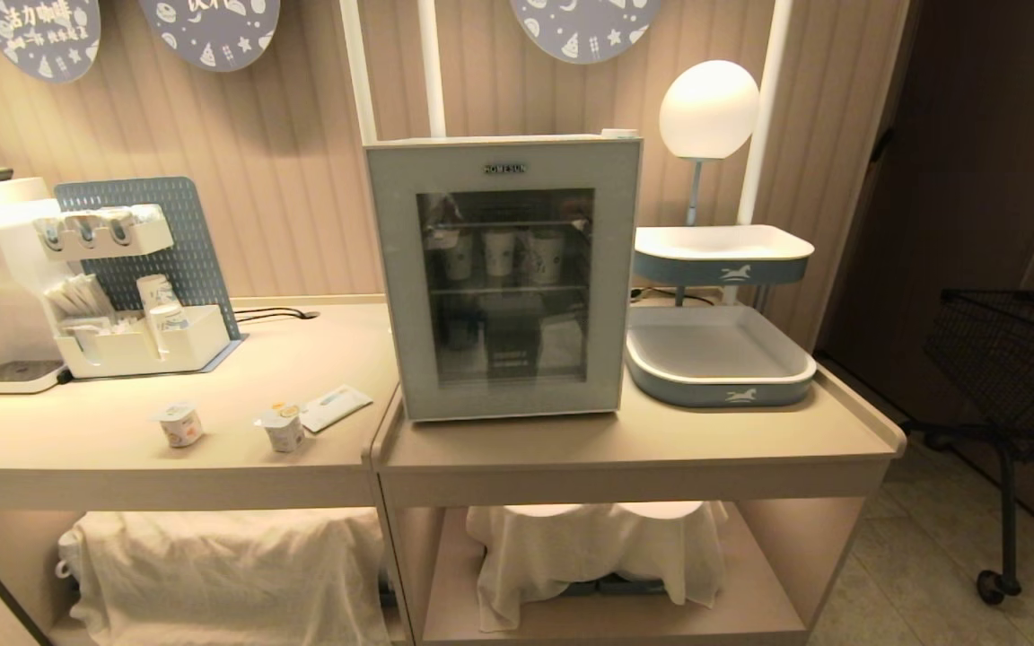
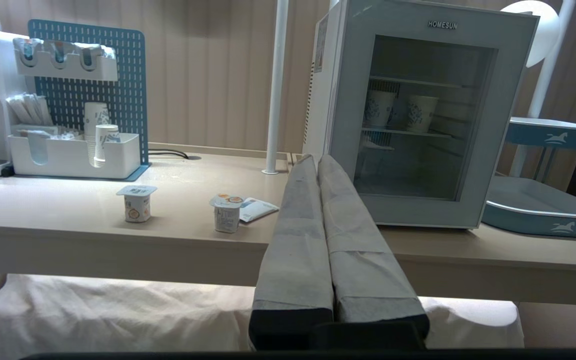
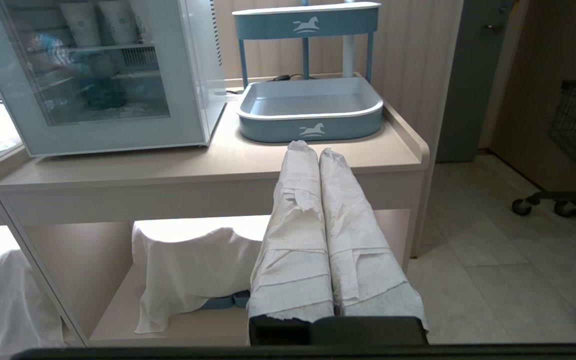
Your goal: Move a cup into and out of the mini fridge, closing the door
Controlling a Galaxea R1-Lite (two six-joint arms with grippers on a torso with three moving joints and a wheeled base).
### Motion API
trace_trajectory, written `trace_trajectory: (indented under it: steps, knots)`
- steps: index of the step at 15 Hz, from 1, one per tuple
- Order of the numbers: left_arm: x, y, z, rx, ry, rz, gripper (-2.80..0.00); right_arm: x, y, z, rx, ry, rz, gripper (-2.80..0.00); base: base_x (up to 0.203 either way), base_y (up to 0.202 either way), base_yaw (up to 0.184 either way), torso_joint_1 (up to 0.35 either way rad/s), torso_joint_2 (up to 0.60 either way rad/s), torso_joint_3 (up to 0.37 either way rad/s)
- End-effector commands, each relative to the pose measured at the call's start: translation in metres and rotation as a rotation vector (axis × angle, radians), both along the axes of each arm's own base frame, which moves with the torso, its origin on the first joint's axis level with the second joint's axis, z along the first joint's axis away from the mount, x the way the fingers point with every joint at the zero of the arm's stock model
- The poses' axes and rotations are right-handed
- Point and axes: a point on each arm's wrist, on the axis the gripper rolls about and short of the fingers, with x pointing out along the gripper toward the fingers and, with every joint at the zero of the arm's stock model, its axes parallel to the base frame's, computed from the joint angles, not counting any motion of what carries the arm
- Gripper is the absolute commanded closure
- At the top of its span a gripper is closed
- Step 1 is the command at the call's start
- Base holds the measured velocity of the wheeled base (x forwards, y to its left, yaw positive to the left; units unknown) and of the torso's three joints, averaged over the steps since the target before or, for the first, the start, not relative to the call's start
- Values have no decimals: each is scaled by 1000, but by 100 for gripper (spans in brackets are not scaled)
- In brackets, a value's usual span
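Ribbed beige panelling backs a pale wooden worktop [image 1: 643, 440] where the boxy white mini fridge [image 1: 503, 278] stands, its grey-framed door with the dark glass window [image 1: 506, 285] fully shut. Behind the glass, white paper cups [image 1: 499, 254] sit in a row on the middle wire shelf. Neither arm reaches into the head view. The left pincer [image 2: 314, 162] hangs in front of the worktop's edge, its paper-wrapped fingers pressed together on nothing; the right pincer [image 3: 308, 150] hovers likewise, shut and empty, in front of the blue two-tier tray stand [image 3: 310, 107] beside the fridge.

By the look of it no step has begun: the door is untouched and no cup is in hand. The next move probably calls for one pincer to spread, catch the door's edge and swing it wide before any cup can pass. No handle is visible, so which edge opens is hard to judge.

Only the left wrist view shows the fridge's vented left side wall. Two small foil-lidded yoghurt pots [image 2: 137, 203], near each other left of the fridge, show there and from the head. The right wrist view gives the tiled floor [image 3: 493, 260] and the inside of the lower tray. Only the head view takes in both the round white globe lamp [image 1: 708, 109] and the black wire trolley [image 1: 1020, 359].
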Motion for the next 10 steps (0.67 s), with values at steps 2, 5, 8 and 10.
trace_trajectory:
  steps: [2, 5, 8, 10]
  knots:
    - [4, 0, -10, -1, 31, 2, 0, 3, 0, -10, 0, 38, 0, 0, 0, 0, 0, 0, 0, 0]
    - [4, 0, -10, -2, 31, 1, 0, 3, 0, -10, -1, 38, 0, 0, 0, 0, 0, 0, 0, 0]
    - [4, 0, -10, 2, 31, 1, 0, 3, 0, -10, 0, 46, 0, 0, 0, 0, 0, 0, 0, 0]
    - [4, 0, -10, 2, 31, 1, 0, 3, 0, -10, 0, 37, 1, 0, 0, 0, 0, 0, 0, 0]
